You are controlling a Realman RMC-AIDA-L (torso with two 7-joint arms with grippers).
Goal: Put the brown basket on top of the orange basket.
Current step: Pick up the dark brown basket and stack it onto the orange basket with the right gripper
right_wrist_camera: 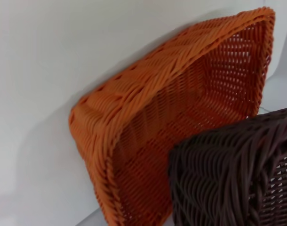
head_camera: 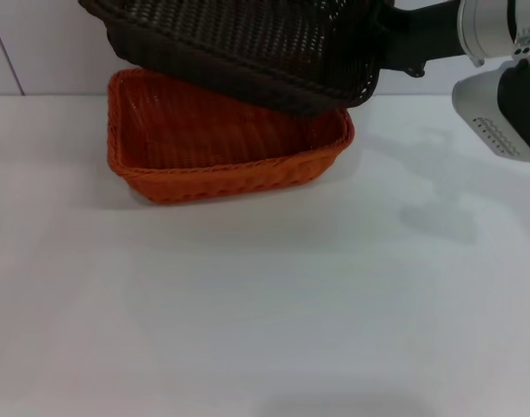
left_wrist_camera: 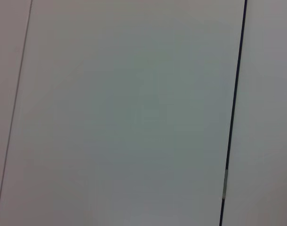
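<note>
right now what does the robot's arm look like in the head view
Only the right arm shows, at the upper right: a silver-grey rounded joint casing, a black segment beside it, a pale grey shell with a row of small dotted markings, and a black link running toward the dark brown woven basket. No pincer is visible.

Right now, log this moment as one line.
stage: carrying | brown basket: lifted, tilted, above orange basket | orange basket: on table, empty | right arm: at brown basket's right end | left hand: not in view
</note>
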